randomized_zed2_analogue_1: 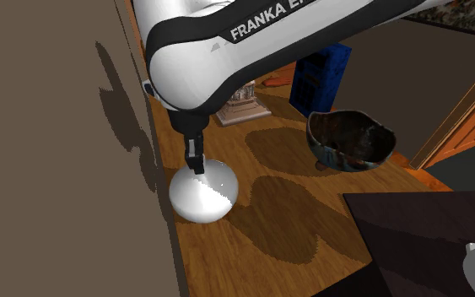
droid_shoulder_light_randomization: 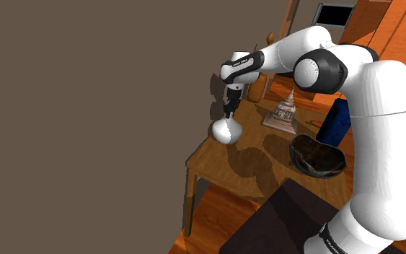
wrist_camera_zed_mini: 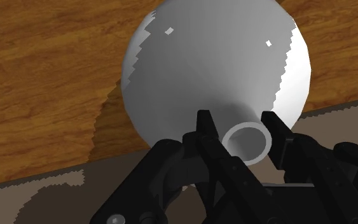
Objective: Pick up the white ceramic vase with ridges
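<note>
A plain white vase (droid_shoulder_light_randomization: 225, 130) (randomized_zed2_analogue_1: 203, 193) (wrist_camera_zed_mini: 215, 63) with a round, smooth body and a narrow neck is upright at the wooden table's (droid_shoulder_light_randomization: 248, 169) (randomized_zed2_analogue_1: 311, 228) edge beside the brown wall. My black gripper (droid_shoulder_light_randomization: 230, 113) (randomized_zed2_analogue_1: 195, 162) (wrist_camera_zed_mini: 241, 130) comes straight down on it. The two fingers clasp the vase's neck from either side, just below its rim. I cannot tell whether the vase's base rests on the tabletop or hangs just above it.
A dark cracked bowl (droid_shoulder_light_randomization: 316, 156) (randomized_zed2_analogue_1: 350, 140), a small ornate tower figure (droid_shoulder_light_randomization: 284, 112) (randomized_zed2_analogue_1: 245, 99) and a blue box (droid_shoulder_light_randomization: 336, 121) (randomized_zed2_analogue_1: 320, 74) stand on the table away from the vase. The brown wall (randomized_zed2_analogue_1: 58, 169) runs close beside the vase. The dark stand (droid_shoulder_light_randomization: 280, 224) is near.
</note>
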